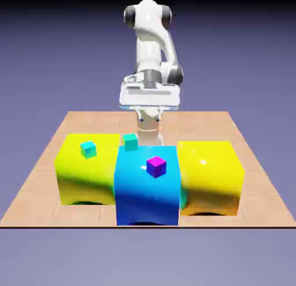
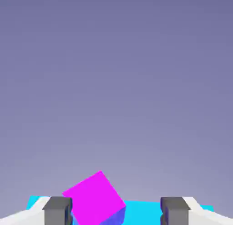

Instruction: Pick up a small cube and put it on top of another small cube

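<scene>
- Across the exterior view, the bench (image 1: 32, 212) is pale tan with a faint grid of tile-like lines, and its front edge runs as a thin dark line from side to side
- Around it the room is a plain blue-violet backdrop (image 1: 52, 65), fading to near black along the top and paler below the bench's front edge
- On the exterior view's left, a big yellow-green block (image 1: 87, 180) stands on the bench, glossy, with a small cyan cube (image 1: 88, 150) on its top
- Next to the right is a small turquoise cube (image 1: 130, 142), by the far left corner of the big blue block (image 1: 147, 189); what carries it I cannot tell
- In the middle, the white arm (image 1: 148, 47) rises at the bench's far side; the hand (image 1: 150, 118) hangs up there, released, its fingers apart and nothing gripped
- Just right of the middle, a small magenta cube (image 1: 156, 167) sits on top of the blue block, turned at an angle to its edges
- Beside the blue block's right side, a sliver of teal surface (image 1: 184, 193) shows low down, too little to name
- On the exterior view's right, a big yellow block (image 1: 209, 178) stands on the bench, shading to orange near its base
- In the hand view, the magenta cube appears nearer the left-hand fingertip, against a bright cyan-blue surface (image 2: 143, 212), under plain violet
- The small red cube is out of sight in both views, so its place I cannot tell
</scene>
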Controlling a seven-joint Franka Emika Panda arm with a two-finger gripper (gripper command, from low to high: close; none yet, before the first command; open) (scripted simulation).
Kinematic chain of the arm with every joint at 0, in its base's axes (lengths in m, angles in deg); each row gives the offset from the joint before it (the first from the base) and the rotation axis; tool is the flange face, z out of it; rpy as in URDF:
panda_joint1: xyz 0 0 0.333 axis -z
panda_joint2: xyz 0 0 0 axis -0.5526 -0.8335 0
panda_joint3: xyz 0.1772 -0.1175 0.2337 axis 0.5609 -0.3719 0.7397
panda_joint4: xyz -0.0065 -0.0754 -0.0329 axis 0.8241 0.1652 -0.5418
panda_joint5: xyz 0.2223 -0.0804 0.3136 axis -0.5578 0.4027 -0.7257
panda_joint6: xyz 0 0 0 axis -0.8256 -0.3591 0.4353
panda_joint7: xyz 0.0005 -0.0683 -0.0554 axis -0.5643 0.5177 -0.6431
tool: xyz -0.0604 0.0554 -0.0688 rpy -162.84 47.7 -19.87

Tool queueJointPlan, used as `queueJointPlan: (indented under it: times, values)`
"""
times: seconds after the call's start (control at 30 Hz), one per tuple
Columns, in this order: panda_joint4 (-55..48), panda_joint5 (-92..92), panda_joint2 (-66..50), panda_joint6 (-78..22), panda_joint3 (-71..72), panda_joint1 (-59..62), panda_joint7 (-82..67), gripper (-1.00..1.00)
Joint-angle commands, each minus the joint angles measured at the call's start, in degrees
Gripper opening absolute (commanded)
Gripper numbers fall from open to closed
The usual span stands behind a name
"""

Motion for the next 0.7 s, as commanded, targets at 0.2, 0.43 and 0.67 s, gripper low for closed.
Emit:
queueJointPlan:
  times: [0.2, 0.43, 0.67]
  values:
    - [-11.93, 14.15, -13.24, -17.44, 9.81, -2.17, -5.79, 0.0]
    - [-23.86, 28.29, -26.47, -34.89, 19.63, -4.33, -11.58, 0.0]
    - [-35.79, 42.43, -39.7, -52.33, 29.44, -6.5, -17.37, 0.0]
